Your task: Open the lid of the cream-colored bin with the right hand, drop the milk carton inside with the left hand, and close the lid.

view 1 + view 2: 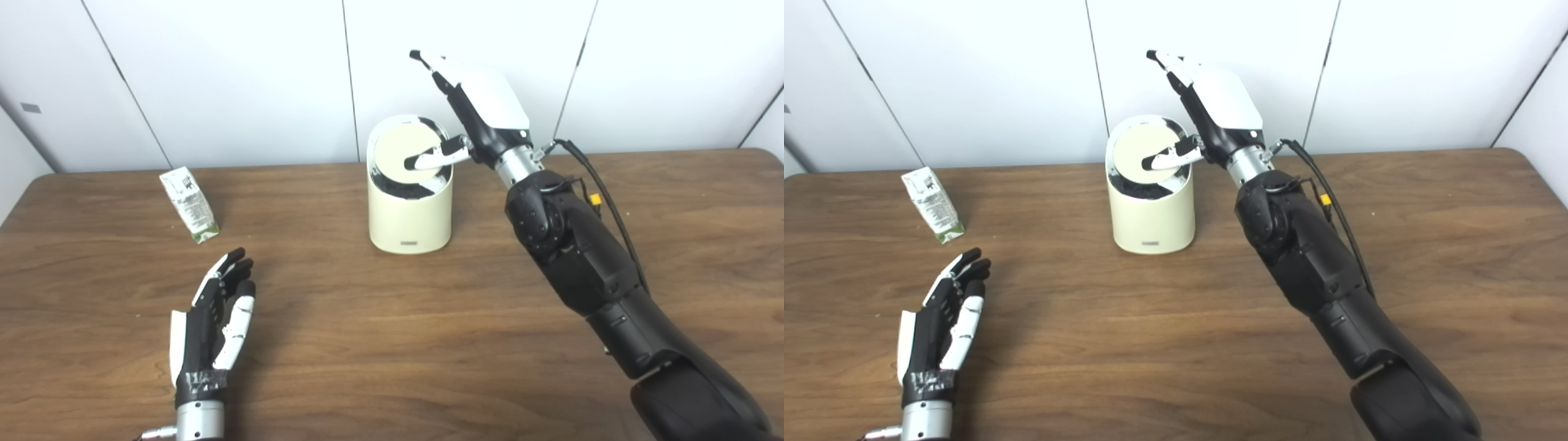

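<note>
My left hand hovers nearest above the bench, fingers straight and slightly spread, holding nothing. Just beyond it, far left, the milk carton stands tilted. Farther back, mid-bench, sits the cream-colored bin; my right hand is above it, fingers extended upward, thumb on the round lid, gripping nothing.

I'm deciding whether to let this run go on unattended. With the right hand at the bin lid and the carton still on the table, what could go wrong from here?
1. The right hand meets the lid with only its thumb; it may slip off, so the lid could stay shut.
2. That sideways push could shove or tip the bin, which nothing steadies.
3. The carton stands tilted, away from the open left hand; a careless grasp might topple it.
</note>
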Controlling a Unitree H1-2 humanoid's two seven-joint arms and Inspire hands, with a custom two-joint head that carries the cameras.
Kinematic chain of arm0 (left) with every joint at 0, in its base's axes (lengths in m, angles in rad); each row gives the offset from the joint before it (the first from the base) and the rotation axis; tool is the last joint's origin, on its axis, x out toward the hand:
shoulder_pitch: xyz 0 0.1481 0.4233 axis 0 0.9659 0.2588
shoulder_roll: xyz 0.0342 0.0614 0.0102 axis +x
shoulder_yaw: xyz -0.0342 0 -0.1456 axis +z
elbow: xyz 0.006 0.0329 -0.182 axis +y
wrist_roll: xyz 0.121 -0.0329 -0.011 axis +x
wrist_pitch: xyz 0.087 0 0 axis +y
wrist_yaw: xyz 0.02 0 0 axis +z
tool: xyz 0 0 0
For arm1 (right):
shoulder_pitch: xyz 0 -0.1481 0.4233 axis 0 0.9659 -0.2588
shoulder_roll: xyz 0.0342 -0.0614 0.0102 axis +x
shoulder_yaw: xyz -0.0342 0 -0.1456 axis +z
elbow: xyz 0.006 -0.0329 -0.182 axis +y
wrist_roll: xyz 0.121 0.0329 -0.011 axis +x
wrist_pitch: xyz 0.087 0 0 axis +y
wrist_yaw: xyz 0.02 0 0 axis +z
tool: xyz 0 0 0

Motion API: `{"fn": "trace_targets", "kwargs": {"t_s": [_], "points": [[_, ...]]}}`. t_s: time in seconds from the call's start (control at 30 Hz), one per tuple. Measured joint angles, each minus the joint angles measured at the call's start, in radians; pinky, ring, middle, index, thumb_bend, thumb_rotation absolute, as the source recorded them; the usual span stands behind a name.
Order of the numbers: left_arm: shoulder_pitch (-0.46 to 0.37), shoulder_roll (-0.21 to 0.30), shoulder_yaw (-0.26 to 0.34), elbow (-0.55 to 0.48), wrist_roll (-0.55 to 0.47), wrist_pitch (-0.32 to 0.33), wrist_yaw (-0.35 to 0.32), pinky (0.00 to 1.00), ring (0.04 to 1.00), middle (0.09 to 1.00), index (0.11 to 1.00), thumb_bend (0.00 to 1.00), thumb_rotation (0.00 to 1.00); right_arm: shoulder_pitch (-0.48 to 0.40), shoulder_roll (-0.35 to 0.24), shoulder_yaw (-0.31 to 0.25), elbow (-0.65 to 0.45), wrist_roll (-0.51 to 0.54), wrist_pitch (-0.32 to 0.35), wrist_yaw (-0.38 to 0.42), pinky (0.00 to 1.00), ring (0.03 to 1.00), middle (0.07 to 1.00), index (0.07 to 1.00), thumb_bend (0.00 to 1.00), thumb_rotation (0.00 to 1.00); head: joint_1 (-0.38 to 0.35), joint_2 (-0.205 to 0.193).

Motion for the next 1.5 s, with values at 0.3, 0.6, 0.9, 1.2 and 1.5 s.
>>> {"fn": "trace_targets", "kwargs": {"t_s": [0.3, 0.6, 0.9, 1.2, 1.5], "points": [[0.000, -0.002, -0.002, -0.001, -0.001, 0.000, 0.003, 0.84, 0.813, 0.804, 0.875, 0.43, 0.69, 0.036, 0.037, -0.105, 0.003, 0.132, 0.026, 0.060, 0.82, 0.910, 0.926, 0.923, 0.71, 0.40, -0.003, 0.000], [0.001, -0.001, -0.002, -0.001, -0.001, 0.000, 0.003, 0.83, 0.813, 0.805, 0.875, 0.44, 0.70, 0.154, 0.123, -0.255, -0.128, 0.359, 0.189, 0.142, 0.74, 0.842, 0.886, 0.926, 0.54, 0.96, -0.006, 0.002], [0.001, 0.000, -0.001, -0.004, -0.011, 0.000, 0.001, 0.83, 0.817, 0.811, 0.879, 0.44, 0.69, 0.270, 0.117, -0.281, -0.298, 0.415, 0.228, 0.163, 0.81, 0.854, 0.880, 0.910, 0.53, 1.00, -0.006, 0.005], [0.003, 0.004, 0.002, -0.004, -0.020, 0.001, -0.001, 0.82, 0.809, 0.808, 0.875, 0.42, 0.66, 0.453, 0.041, -0.274, -0.355, 0.378, 0.152, 0.146, 0.81, 0.847, 0.864, 0.905, 0.55, 1.00, -0.006, 0.006], [0.000, 0.007, 0.003, -0.002, -0.042, 0.001, -0.002, 0.83, 0.811, 0.814, 0.875, 0.44, 0.71, 0.626, 0.059, -0.286, -0.419, 0.400, 0.062, 0.126, 0.81, 0.878, 0.901, 0.923, 0.61, 1.00, -0.002, -0.003]]}}
